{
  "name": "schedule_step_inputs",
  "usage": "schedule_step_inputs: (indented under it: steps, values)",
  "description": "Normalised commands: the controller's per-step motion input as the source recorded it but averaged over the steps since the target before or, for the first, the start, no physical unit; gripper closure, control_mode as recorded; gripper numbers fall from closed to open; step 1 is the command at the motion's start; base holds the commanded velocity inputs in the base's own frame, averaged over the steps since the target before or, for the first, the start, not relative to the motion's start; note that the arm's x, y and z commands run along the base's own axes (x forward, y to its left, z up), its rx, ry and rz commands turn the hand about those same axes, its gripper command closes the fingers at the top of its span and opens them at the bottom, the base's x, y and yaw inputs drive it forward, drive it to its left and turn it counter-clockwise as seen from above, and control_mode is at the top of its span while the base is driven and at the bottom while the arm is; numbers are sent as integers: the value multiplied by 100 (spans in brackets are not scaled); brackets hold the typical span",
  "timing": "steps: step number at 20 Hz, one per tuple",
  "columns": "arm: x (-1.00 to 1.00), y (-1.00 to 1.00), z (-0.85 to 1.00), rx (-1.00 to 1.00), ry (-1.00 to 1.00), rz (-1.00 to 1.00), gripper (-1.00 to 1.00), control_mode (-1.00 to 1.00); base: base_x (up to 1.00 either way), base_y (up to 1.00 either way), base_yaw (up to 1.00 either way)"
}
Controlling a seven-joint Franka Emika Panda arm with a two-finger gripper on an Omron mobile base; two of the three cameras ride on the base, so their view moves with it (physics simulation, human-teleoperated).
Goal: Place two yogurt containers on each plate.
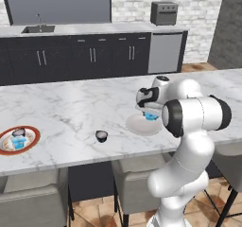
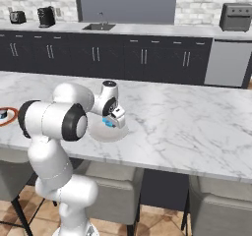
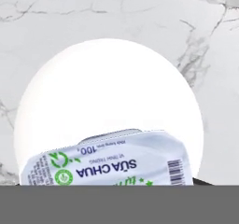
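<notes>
A light blue yogurt cup (image 3: 109, 161) is seen right under the gripper (image 1: 150, 111), low over the plain plate (image 3: 112, 92). The cup seems to be held between the fingers, but the fingers are hidden, so how wide they stand cannot be told. The step in hand looks like the setting down of this cup on the plain plate. Next, the cup should be lowered until the plate is touched, then let go, and the hand lifted straight up. A dark yogurt cup (image 1: 101, 136) is left on the marble counter (image 1: 71, 103), to the left of the plain plate. It is likely wanted next. Much farther left, the red-rimmed plate (image 1: 32, 144) is seen with two cups (image 1: 19, 139) on it.
</notes>
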Motion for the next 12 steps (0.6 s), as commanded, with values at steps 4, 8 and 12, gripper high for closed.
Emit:
schedule_step_inputs:
  steps: [4, 8, 12]
  values:
    - [39, 27, -32, 1, 0, 2, 100, -100, 0, 0, 0]
    - [40, 5, -16, 0, 0, 1, 100, -100, 0, 0, 0]
    - [33, 0, -6, 0, 0, 0, 100, -100, 0, 0, 0]
